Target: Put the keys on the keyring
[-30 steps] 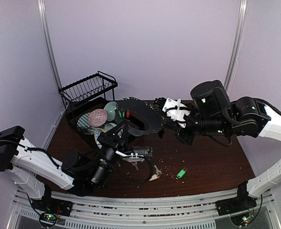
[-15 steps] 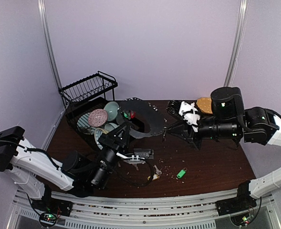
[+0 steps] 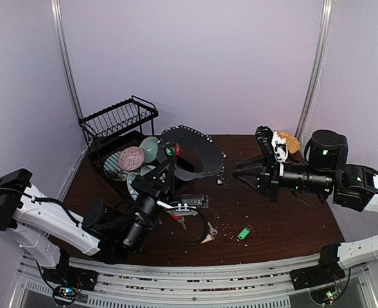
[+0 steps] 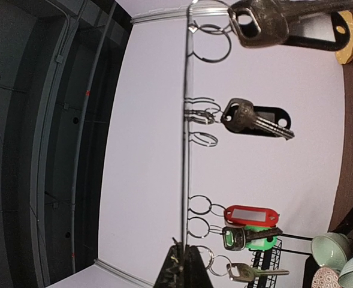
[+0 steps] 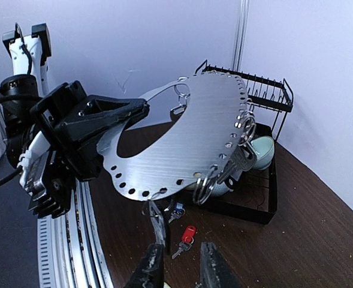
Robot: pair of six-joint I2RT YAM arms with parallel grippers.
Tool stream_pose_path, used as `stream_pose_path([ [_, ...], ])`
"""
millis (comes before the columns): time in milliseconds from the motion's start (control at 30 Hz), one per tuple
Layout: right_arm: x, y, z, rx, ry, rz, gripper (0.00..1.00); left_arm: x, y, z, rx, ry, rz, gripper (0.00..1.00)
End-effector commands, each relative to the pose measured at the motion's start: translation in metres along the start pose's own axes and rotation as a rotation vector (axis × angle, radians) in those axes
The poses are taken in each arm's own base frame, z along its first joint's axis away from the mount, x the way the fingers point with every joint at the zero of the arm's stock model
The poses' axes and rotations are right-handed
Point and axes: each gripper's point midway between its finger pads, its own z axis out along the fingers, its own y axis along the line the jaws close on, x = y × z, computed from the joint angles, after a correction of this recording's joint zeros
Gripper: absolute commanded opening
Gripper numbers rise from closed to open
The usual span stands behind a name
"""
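Lavender walls (image 3: 195, 64) close in a dark brown desk (image 3: 272, 218) speckled with crumbs. We see the keyring (image 5: 182, 141) held tilted above the back of the desk, left of centre, with the left fingers (image 5: 121, 113) clamped together on its rim. From the left wrist we get it edge-on, as a thin line only, so its hole is lost to us there. Several keys (image 4: 257, 117) hang from small loops along the rim. One has a black tag, one a red tag (image 4: 251, 214) and one a green tag (image 4: 257, 241), and another at the top is cut off by the frame edge. From above, these hanging keys are mostly hidden behind the ring, and we make out only red and green specks and a dark tag at its right edge. The right fingers (image 5: 153, 264) stand apart with nothing between them, off to the right of the ring and clear of it; only their tips enter the wrist view. Loose on the desk lie a green-tagged key (image 3: 243, 233), a red-tagged key (image 5: 188, 233) and a pale key (image 3: 206, 239) whose tag colour we cannot settle. A black dish rack (image 3: 118, 119) with bowls (image 3: 134, 157) sits behind the ring, partly covered by it. An orange plate (image 3: 291, 142) peeks from behind the right arm.
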Motion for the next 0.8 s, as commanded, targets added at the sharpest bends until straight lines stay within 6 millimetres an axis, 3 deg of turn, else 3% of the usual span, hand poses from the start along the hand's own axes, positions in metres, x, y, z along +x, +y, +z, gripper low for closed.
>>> stream_pose_path([
  [0, -0.020, -0.004, -0.003, 0.011, -0.158, 0.116, 0.24, 0.004, 0.030, 0.006, -0.078, 0.030, 0.004, 0.00],
  [100, -0.017, 0.003, -0.004, 0.008, -0.208, 0.136, 0.19, 0.005, 0.031, 0.006, -0.076, 0.034, -0.009, 0.00],
  [133, -0.024, 0.007, -0.007, 0.001, -0.252, 0.128, 0.18, 0.004, 0.030, 0.007, -0.071, 0.034, -0.008, 0.00],
  [433, -0.025, 0.008, -0.007, 0.071, -0.314, 0.109, 0.24, 0.005, 0.031, 0.008, -0.067, 0.038, -0.015, 0.00],
  [633, -0.029, 0.015, -0.001, 0.047, -0.332, 0.112, 0.12, 0.006, 0.031, 0.008, -0.065, 0.042, -0.015, 0.00],
  [767, -0.025, 0.018, 0.001, 0.037, -0.332, 0.124, 0.14, 0.008, 0.032, 0.008, -0.065, 0.046, -0.020, 0.00],
])
